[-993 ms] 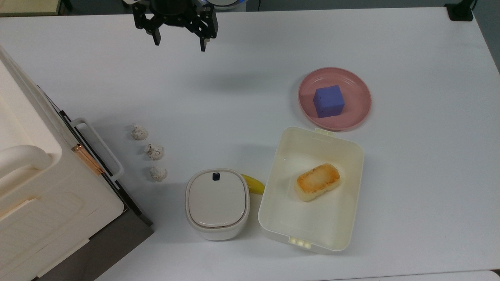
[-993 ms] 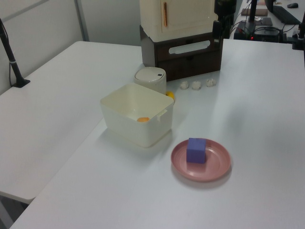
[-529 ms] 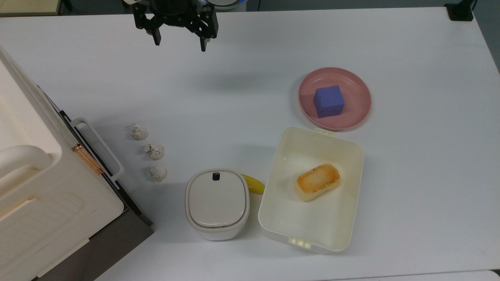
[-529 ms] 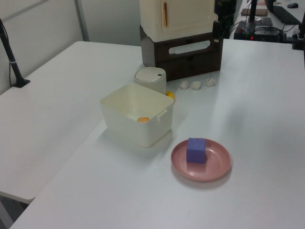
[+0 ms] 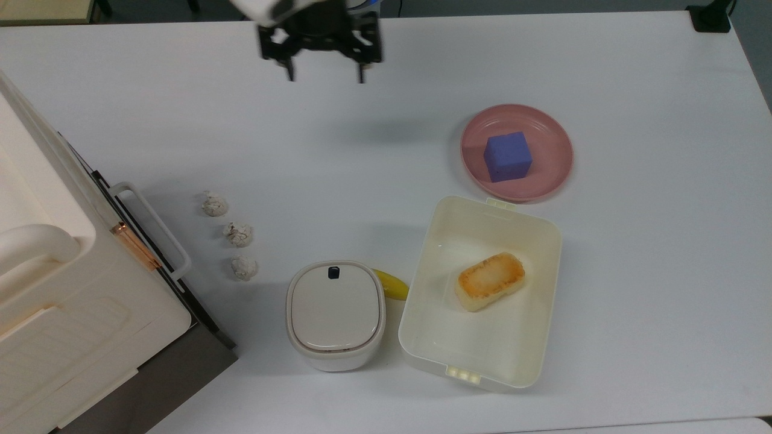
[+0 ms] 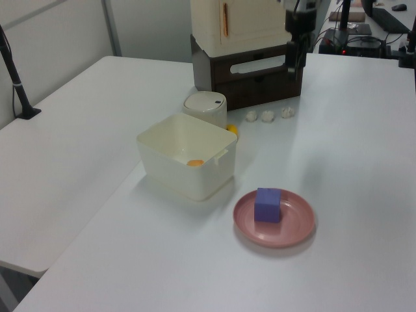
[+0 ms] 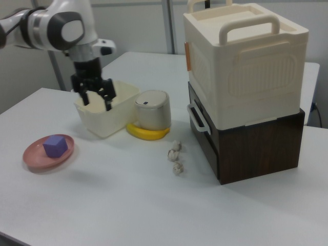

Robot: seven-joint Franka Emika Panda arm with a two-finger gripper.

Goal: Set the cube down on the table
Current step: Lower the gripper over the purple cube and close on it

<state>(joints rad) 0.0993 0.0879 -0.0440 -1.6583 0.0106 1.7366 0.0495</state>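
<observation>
Robot arm w/ black gripper point(image 5: 324, 77) point(image 7: 96, 101) raised, pointing down, fingers spread apart, holding nothing.

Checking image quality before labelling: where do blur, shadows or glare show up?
Top view: the gripper is motion-smeared, its soft shadow on the table beneath; the cube is crisp. Left view: even light, a faint sheen on the tabletop. Right view: the pink plate casts a soft shadow.
</observation>
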